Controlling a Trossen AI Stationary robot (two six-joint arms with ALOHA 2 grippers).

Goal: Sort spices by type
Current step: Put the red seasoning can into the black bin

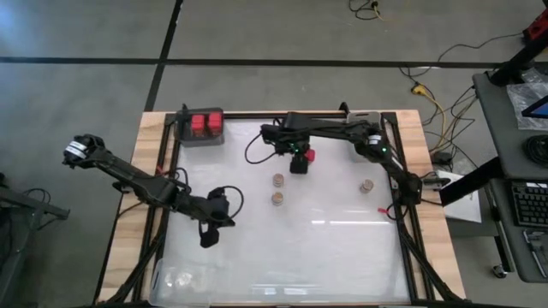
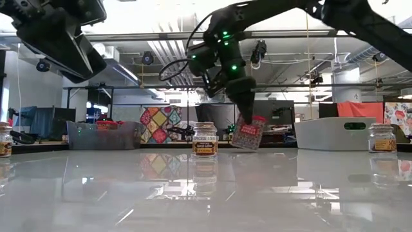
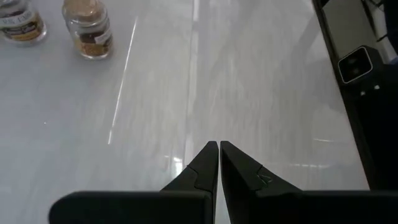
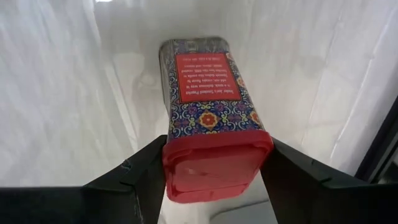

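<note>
My right gripper [image 4: 214, 155] is shut on a red-capped spice tin [image 4: 205, 93] with a patterned red and blue label, over the far middle of the table [image 1: 342, 248]. Four round tan-topped jars [image 1: 278, 180] [image 1: 277, 198] [image 1: 366, 185] stand upright on their bases on the white tabletop. More red spices sit in a grey bin [image 1: 201, 128] at the far left. My left gripper [image 3: 219, 149] is shut and holds nothing, above the table's left middle [image 1: 208, 233]. My right gripper pinches the tin's red cap [image 4: 186, 163] between its two fingers, one on each opposite side. The fingers [image 2: 243, 103] come from above, pointing down. The tin hangs below them, slightly tilted [image 2: 248, 134], clear of the tabletop.
A clear bin [image 1: 175, 278] sits at the near left corner. In the low view a white bin [image 2: 331, 134] stands at the far right. The table's middle and near right show bare white surface. Black frame rails [image 1: 402, 231] run along the table's edges.
</note>
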